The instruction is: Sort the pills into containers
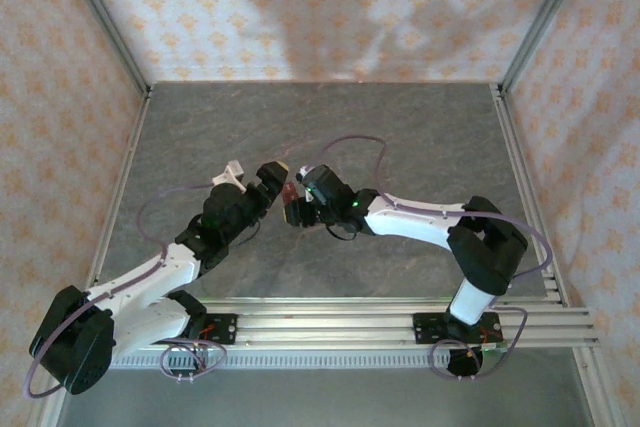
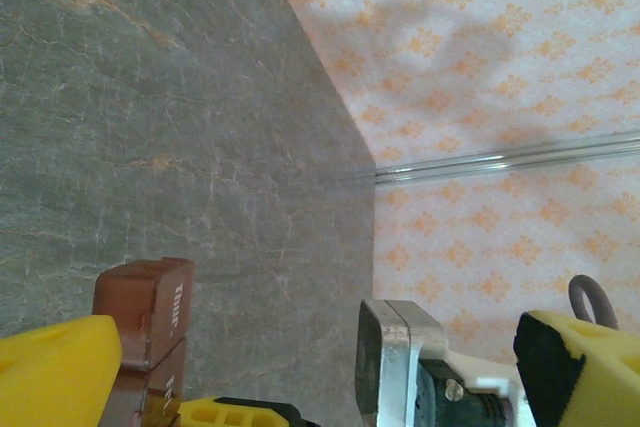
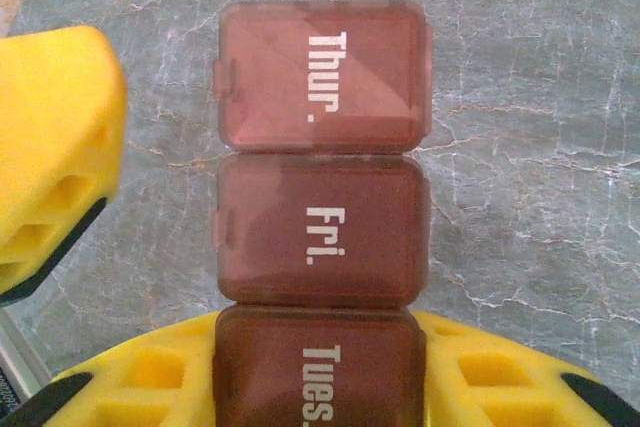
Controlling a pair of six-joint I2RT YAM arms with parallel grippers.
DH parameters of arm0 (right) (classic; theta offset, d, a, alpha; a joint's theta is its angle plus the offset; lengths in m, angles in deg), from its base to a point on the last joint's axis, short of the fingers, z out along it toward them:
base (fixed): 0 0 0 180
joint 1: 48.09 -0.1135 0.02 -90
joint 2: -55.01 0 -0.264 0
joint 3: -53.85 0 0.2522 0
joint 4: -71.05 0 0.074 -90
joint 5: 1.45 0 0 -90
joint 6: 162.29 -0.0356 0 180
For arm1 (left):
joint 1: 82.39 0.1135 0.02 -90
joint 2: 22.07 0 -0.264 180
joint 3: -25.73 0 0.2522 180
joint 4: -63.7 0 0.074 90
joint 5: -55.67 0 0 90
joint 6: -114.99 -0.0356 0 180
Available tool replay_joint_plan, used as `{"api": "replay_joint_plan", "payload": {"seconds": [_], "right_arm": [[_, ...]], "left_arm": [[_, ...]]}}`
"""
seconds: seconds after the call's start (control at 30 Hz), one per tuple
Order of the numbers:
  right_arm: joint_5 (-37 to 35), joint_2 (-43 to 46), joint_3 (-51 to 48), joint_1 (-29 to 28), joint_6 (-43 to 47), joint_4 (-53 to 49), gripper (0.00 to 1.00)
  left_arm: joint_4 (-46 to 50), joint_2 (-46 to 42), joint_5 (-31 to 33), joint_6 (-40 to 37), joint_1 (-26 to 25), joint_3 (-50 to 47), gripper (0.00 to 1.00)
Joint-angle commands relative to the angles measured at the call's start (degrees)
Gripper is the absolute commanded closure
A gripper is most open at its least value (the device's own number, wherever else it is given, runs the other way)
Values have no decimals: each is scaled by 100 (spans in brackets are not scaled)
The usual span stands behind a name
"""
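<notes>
Nearest, the right tool [image 3: 320,347] clamps the containers [image 3: 320,157] at the "Tues." cell, the strip running toward 12 o'clock through "Fri." and "Thur." over the counter [image 3: 530,147]. At its 9 o'clock sits a finger [image 3: 55,147] of the left tool [image 2: 315,332], spread wide, gripping nothing.

We note containers [image 3: 320,217] brownish-red, translucent, white lettering "Thur.", "Fri.", "Tues.". Under containers, tabletop [image 3: 530,147] grey, marbled, pale veins. At containers' "Tues." end, right end effector fingers [image 3: 490,377] yellow, black edging. Beside containers, left end effector finger [image 3: 55,137] yellow too. Beyond containers, walls [image 1: 300,7] cream, orange floral print. We see arms [image 1: 410,219] white and black, cables [image 1: 350,142] purple.
</notes>
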Motion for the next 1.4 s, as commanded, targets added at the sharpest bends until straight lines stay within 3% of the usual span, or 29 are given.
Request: {"api": "replay_joint_plan", "payload": {"seconds": [0.0,1.37], "right_arm": [[-59,119,209,25,33,2,61],[162,-296,323,-168,-57,163,61]], "left_arm": [[-102,105,58,-98,-21,74,0],[-627,604,-20,40,-217,347,0]]}}
